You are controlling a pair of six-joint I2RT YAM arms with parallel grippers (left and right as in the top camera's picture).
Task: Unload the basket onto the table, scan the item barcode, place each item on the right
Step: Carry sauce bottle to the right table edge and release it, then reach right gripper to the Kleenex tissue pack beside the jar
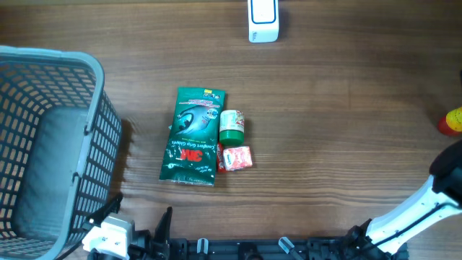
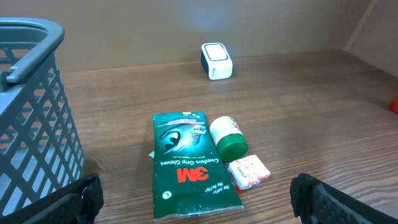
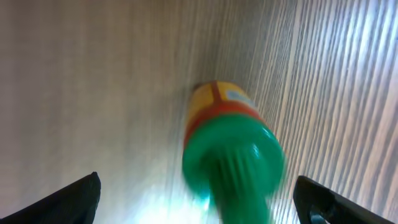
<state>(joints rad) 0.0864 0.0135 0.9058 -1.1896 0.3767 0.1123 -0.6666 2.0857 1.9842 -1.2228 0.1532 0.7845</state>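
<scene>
1. A wooden tabletop [image 1: 339,108] is seen from above, with a robot arm at each lower corner.
2. The left end effector [image 2: 199,202] hangs high over the near edge of the tabletop. Its two black fingers [image 2: 74,199] are spread wide and nothing sits between them.
3. The right end effector [image 3: 199,196] is also spread. Its fingers [image 3: 68,199] stand far apart at the bottom corners of the right wrist view.
4. A yellow bottle [image 3: 227,143] with a green cap and an orange-red band stands upright on the wood below the right end effector. It sits between the fingers and touches neither of them. The picture is blurred, so the label cannot be read.
5. From overhead, only a yellow and red sliver of the yellow bottle [image 1: 452,120] shows, cut off at the far right edge.
6. A white scanner [image 1: 263,19] stands at the far edge of the tabletop, well apart from the yellow bottle.
7. A grey mesh basket [image 1: 94,72] fills the left side.
8. In the middle lies a flat green glove packet [image 1: 193,136]. Just to its right a small jar [image 1: 232,126] with a green lid lies on its side. A red and white sweet packet [image 1: 235,158] lies beside the jar, on the near side.
</scene>
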